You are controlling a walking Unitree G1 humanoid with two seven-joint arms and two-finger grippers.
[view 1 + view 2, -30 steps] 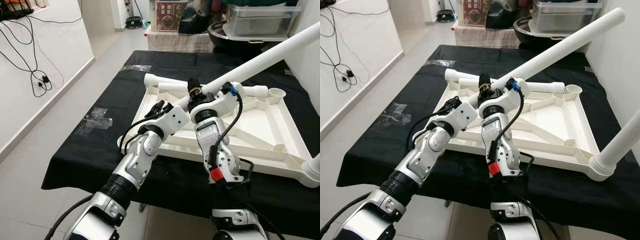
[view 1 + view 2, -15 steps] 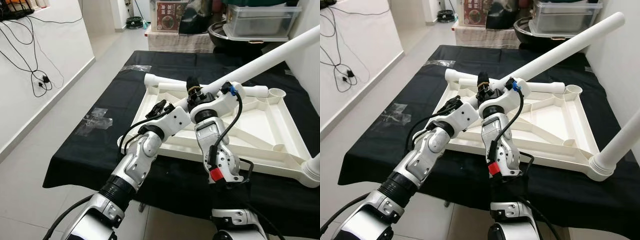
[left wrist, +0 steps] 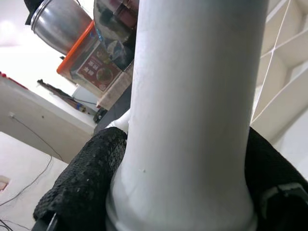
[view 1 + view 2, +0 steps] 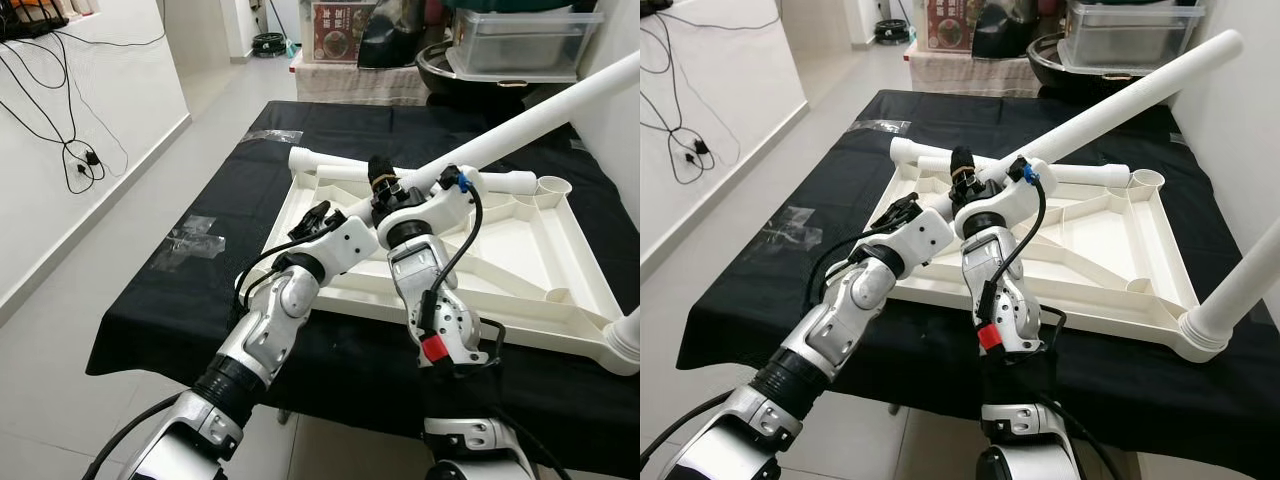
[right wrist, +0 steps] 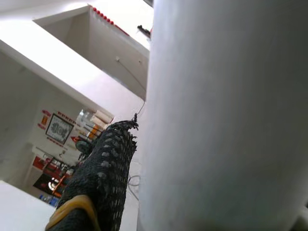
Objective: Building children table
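Build is partway, by my read: the tabletop [image 4: 520, 250] lies upside down on the black worktop [image 4: 190, 300], ribs up, and one leg [image 4: 1250, 275] already stands in the near right corner socket, well off to the right of both claws. A second leg [image 4: 530, 115] is in hand now, slanting up and away to the right from the claws, its low end at the claws above the tabletop's left half. It's not in any socket yet as far as I can tell; the low end is hidden behind the wrists. Left claw [image 3: 168, 192] is closed on that leg, a black textured finger [image 3: 82, 178] pressed on each side of the tube. Right claw [image 5: 183, 159] is on the same leg just beside the left one, with one finger [image 5: 101, 173] beside it, a gap showing between them; the other finger is hidden, but it reads as clamped on. Both meet at one spot in the head view [image 4: 385, 190]. An open socket [image 4: 553, 186] sits at the far right corner, beyond the claws, and a short tube end [image 4: 300, 158] pokes out at the far left corner, just past the left claw. Remaining: seat this leg, then fill the other corners, then flip. The leg is a plain, smooth, glossy white tube, long and rigid, so it will probably lever hard on the grip.
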